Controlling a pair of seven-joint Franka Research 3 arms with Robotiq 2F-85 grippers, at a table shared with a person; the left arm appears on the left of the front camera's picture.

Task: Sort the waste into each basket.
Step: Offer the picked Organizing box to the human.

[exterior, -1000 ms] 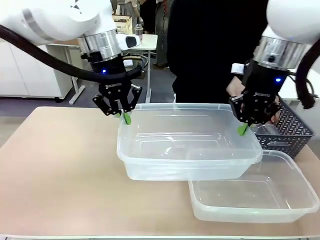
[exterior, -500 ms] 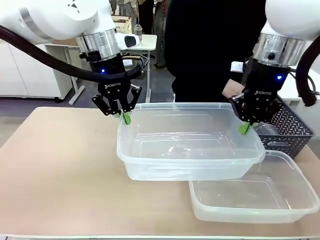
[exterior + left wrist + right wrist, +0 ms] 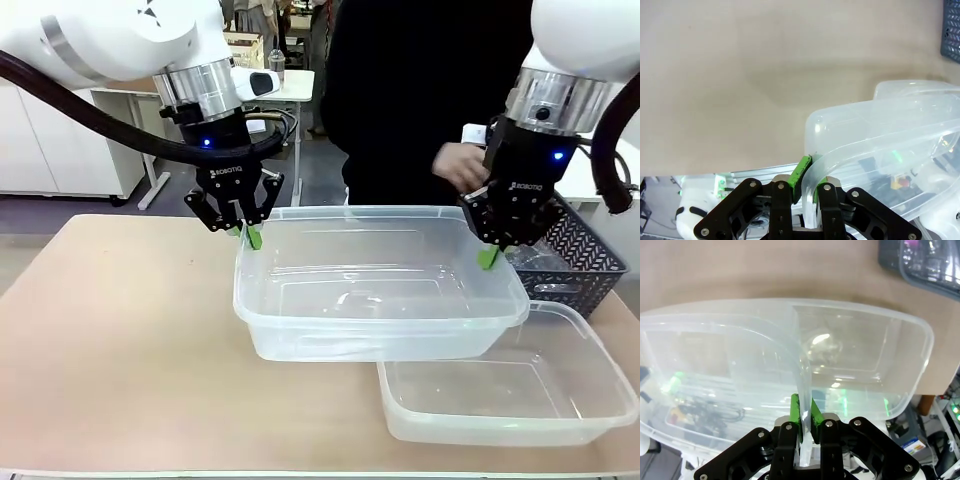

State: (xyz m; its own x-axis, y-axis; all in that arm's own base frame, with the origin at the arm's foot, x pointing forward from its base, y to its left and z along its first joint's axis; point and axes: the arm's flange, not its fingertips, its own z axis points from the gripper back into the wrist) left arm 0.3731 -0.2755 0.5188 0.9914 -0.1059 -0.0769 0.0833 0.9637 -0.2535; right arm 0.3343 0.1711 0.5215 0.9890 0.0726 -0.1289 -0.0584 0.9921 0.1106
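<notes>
Steadiness matters most in this step, judging by the grip: 2 arms share 1 clear tub, so both should move level and at the same pace, or the thin rim may twist or slip out of a pinch.

The left gripper [image 3: 247, 235] hangs straight down from its wrist, with its fingers closed on the left end rim of the upper tub [image 3: 370, 338]. In the left wrist view the left gripper [image 3: 812, 172] has the rolled rim [image 3: 880, 125] pinched between its green pads. The tub's body stretches away beyond the fingertips, and the bare table [image 3: 740, 60] lies past it.

The upper tub is off the table, spanning from 1 pair of fingers to the other. It looks roughly level.

The right gripper [image 3: 488, 256] also points down and is clamped shut on the right end wall. The right wrist view shows that wall standing upright between the pads of the right gripper [image 3: 802, 412].

A person's hand [image 3: 460, 165] hovers behind and above these fingers.

A dark lattice basket [image 3: 590, 262] sits just beyond them; it holds crumpled clear plastic.

The lower tub [image 3: 500, 425] rests on the table below the right fingers, partly under the raised one, so setting down should clear its rim.
</notes>
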